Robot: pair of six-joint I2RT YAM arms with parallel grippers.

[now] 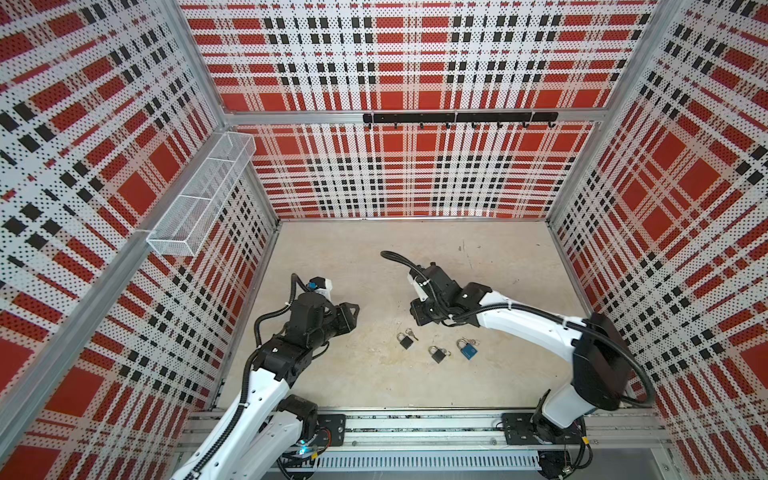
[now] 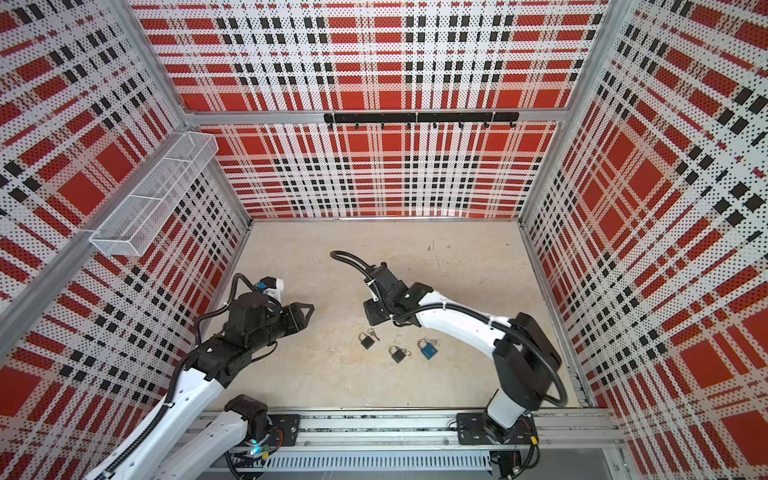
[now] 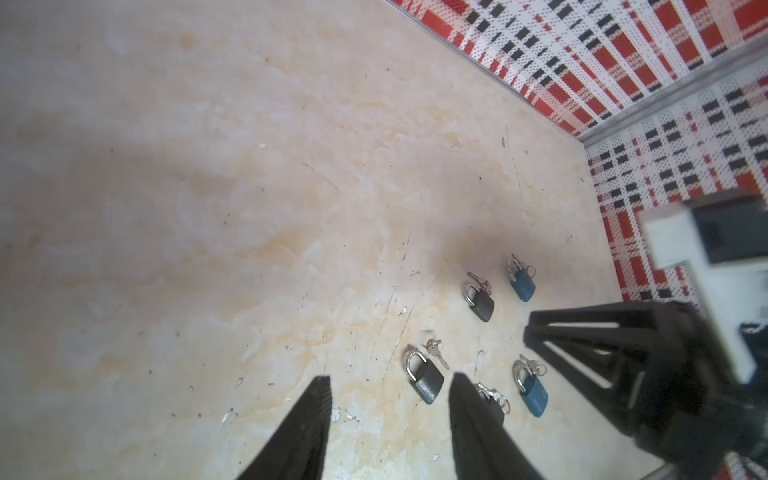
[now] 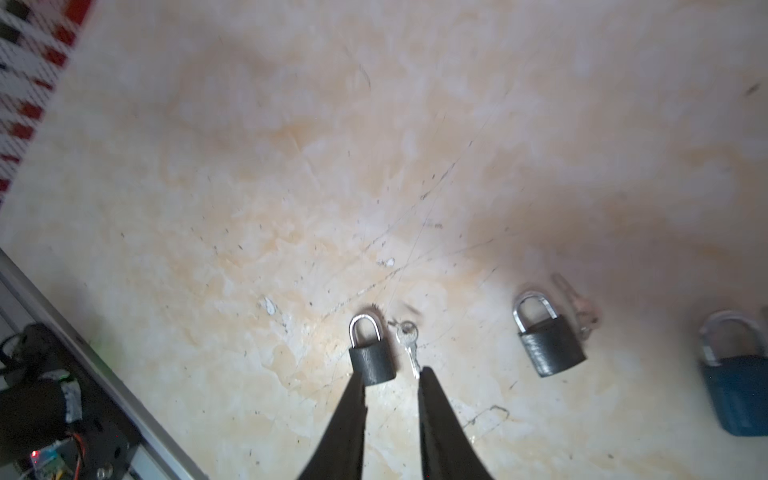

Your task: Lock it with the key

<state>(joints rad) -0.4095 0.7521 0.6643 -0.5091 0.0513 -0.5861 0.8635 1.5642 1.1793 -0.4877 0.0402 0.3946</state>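
Note:
Three padlocks lie near the table's front in both top views: a black padlock with a small key beside it, a second black padlock and a blue padlock. My right gripper hovers just behind the first black padlock. It is open by a narrow gap and holds nothing. One of its fingertips is at the lock's body, and the key lies off the other. My left gripper is open and empty, off to the left.
A third black padlock and a second blue one lie beside the first in the right wrist view. A wire basket hangs on the left wall and a black hook rail on the back wall. Plaid walls enclose the table.

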